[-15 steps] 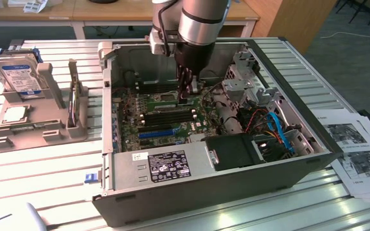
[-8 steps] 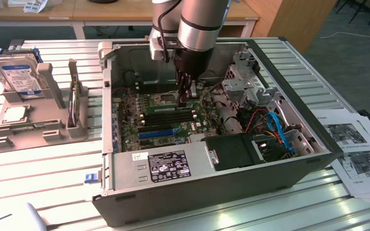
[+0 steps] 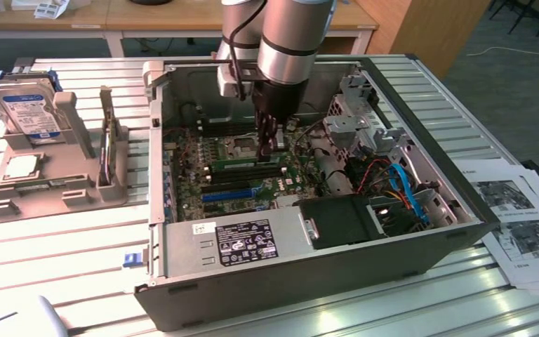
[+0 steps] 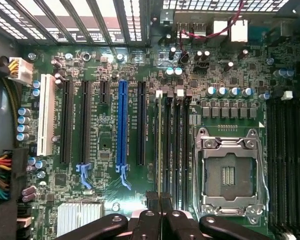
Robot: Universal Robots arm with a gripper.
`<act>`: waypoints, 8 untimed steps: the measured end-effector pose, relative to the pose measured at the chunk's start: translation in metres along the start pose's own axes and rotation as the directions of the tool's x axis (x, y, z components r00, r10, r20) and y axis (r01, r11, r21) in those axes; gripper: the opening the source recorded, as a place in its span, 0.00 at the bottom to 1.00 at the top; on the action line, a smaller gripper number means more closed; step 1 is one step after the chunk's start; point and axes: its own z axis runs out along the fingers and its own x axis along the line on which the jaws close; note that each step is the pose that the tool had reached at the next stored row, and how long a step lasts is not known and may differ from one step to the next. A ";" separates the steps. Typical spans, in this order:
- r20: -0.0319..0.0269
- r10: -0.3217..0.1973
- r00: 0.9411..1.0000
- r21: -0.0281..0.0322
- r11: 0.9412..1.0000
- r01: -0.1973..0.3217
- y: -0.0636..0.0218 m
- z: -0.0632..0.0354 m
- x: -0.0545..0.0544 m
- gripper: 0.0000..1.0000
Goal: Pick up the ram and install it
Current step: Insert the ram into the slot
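The ram (image 4: 158, 150) is being pinched by the gripper (image 4: 160, 202), jaws nearly closed, at the slots (image 4: 176, 145) beside the CPU socket (image 4: 230, 172), seemingly not yet fully seated.

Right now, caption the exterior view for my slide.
Robot arm reaches into the open computer case, end effector at one end of the green ram on the motherboard.
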 end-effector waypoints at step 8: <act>0.000 0.000 1.000 0.000 1.000 0.000 -0.0002 0.0075 0.000 0.12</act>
